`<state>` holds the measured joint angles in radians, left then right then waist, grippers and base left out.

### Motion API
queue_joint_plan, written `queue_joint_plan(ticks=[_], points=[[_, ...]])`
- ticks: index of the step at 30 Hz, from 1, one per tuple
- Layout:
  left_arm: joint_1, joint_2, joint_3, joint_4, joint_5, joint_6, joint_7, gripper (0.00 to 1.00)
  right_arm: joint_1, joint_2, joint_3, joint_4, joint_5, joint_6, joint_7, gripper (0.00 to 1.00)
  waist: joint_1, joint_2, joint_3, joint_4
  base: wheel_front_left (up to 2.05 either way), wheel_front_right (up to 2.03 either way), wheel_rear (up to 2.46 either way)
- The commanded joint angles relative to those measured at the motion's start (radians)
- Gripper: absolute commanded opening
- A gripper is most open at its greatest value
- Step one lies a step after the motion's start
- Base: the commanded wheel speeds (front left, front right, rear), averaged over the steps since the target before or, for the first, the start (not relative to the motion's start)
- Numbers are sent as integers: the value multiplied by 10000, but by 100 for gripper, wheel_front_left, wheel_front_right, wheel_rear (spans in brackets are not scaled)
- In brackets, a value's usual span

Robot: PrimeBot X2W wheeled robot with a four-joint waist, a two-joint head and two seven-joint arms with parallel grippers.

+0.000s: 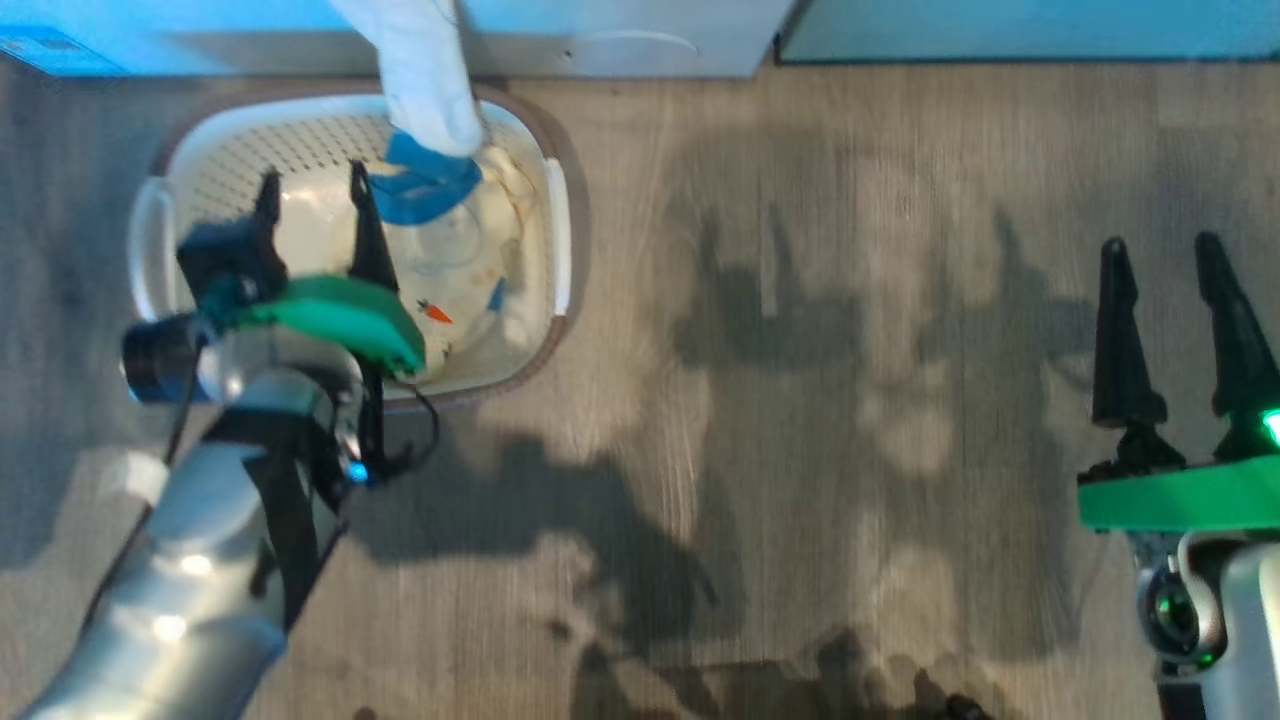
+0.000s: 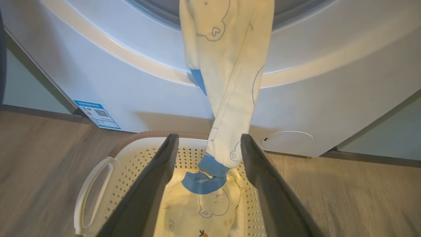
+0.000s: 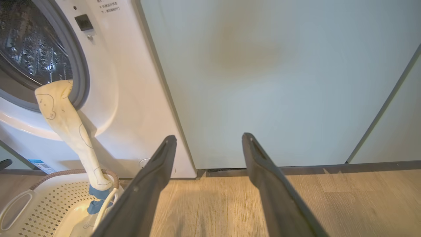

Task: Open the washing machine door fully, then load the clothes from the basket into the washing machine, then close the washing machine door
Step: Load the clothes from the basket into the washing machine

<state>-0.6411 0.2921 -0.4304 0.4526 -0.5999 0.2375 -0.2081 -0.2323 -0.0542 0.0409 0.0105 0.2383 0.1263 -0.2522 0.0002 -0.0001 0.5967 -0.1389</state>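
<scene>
1. The basket [image 1: 300, 135] is set on the floor [image 1: 800, 350] just before the washing machine [image 2: 131, 89]. Open floor is seen to its right, along the cabinet panel [image 3: 279, 82].
2. One piece of the clothes [image 2: 227, 82] is draped from the drum mouth [image 3: 77, 65] into the basket, long axis vertical, blue cuff lowest. The rest is lying in the basket.
3. The left gripper [image 1: 313, 185] is held over the basket, fingers spread, nothing pinched.
4. The right gripper [image 1: 1160, 250] is spread, empty, over bare floor, well apart from the basket.

Grey wood floor [image 1: 800, 400], basket [image 1: 300, 140], washing machine [image 2: 148, 92]
</scene>
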Motion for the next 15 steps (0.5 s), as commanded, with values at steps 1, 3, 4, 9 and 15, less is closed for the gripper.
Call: queue_joint_plan(ticks=[1,3,4,9,15], points=[[-556,275,357,209,-54,-150,47,100,-157,-34,223,-353,136,44,-95,100,-2,1,545,-360,0,0,0],[-1054,308,369,781,-92,-372,101,100,-273,-20,281,-366,209,44,-95,100,-2,1,809,-509,0,0,0],[-1303,322,379,1060,-121,-493,127,100,-328,-13,313,-367,250,44,-95,100,-2,1,935,-582,0,0,0],[-2253,432,444,2126,-192,-868,203,100,-558,11,492,-342,412,44,-95,100,-2,1,1400,-920,0,0,0],[-3820,600,381,3511,-130,-1365,378,100,-895,34,658,-309,747,44,-95,100,-2,1,2084,-1485,0,0,0]])
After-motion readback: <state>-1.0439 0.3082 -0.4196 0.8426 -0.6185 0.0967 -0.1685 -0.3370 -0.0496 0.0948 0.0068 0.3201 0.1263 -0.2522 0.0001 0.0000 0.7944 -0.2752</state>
